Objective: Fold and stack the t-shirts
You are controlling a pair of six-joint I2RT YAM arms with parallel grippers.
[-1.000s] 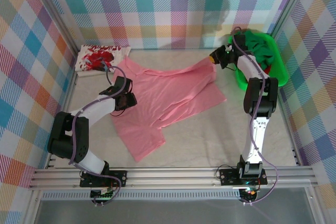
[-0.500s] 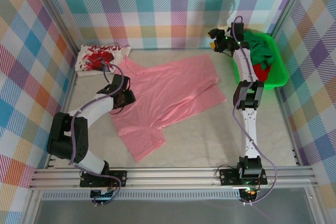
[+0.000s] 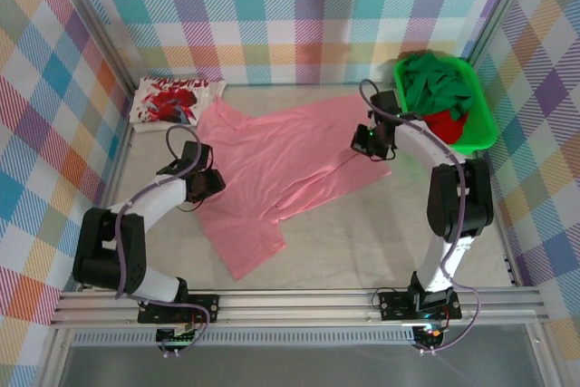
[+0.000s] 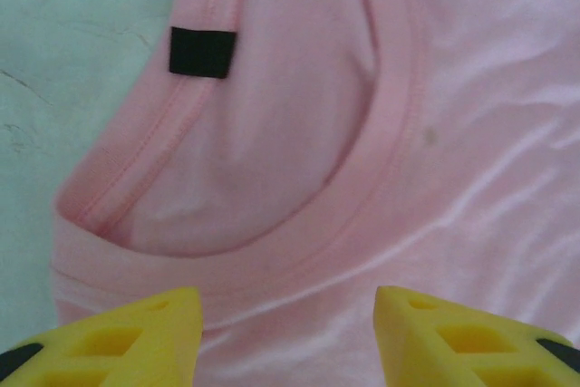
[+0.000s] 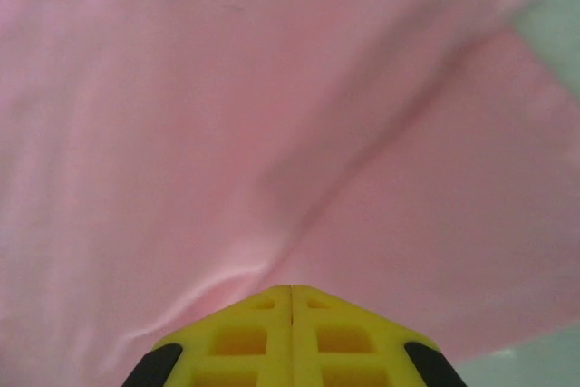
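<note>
Spreading step, by the look: pink shirt (image 3: 290,156) lies open and mostly flat across the table (image 3: 381,242), with one crease near its right side. Left gripper (image 4: 285,314) sits over the collar (image 4: 399,133) by the black tag (image 4: 202,52), fingers apart, likely lined up to grab the neckline. Right gripper (image 5: 292,292) is low over the shirt's right part, fingers together; cannot tell if cloth is pinched. White printed shirt (image 3: 172,101) lies compact at back left, probably the stack spot. Green shirt (image 3: 439,83) and red shirt (image 3: 446,124) sit in the tray (image 3: 483,138), not yet done.
</note>
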